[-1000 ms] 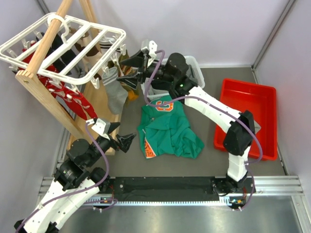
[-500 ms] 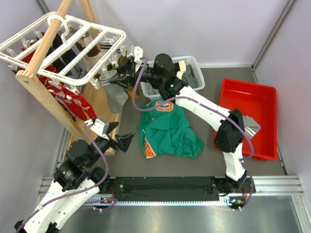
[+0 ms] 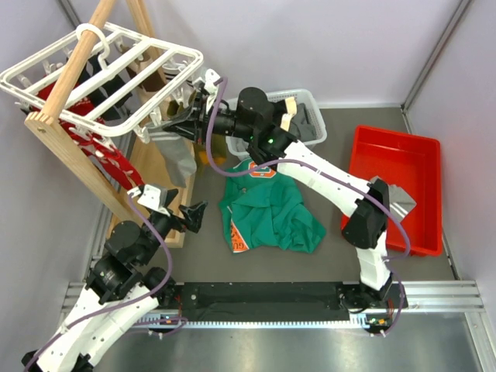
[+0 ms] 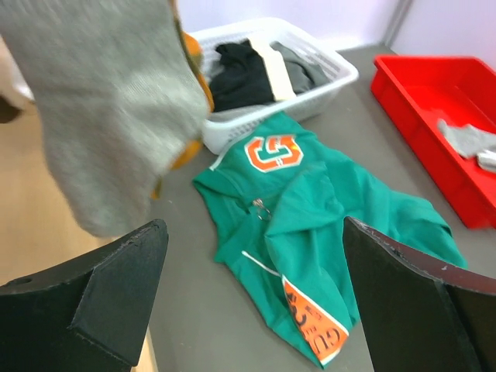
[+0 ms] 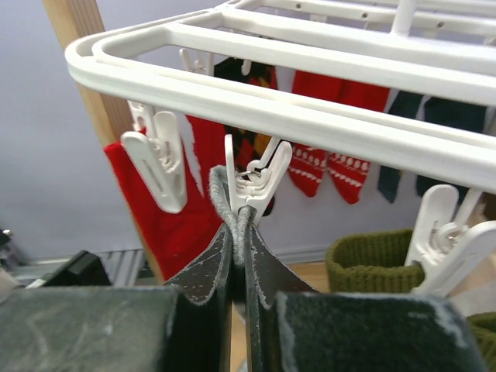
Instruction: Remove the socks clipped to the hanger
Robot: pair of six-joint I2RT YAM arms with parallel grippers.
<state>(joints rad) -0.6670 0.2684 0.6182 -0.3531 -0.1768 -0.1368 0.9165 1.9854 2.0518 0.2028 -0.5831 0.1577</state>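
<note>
Right jaws clamp grey sock [image 5: 222, 191] below its clip [image 5: 260, 174]; left jaws gape left of green shirt [image 4: 310, 221].

Right pincer [image 5: 239, 232] pinched, left pincer [image 4: 254, 229] agape

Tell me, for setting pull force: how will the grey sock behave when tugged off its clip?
Probably floppy: the grey sock hangs limp. Likely light, since one small clip holds it. Pinched by the right gripper, it may stretch before the clip releases.
</note>
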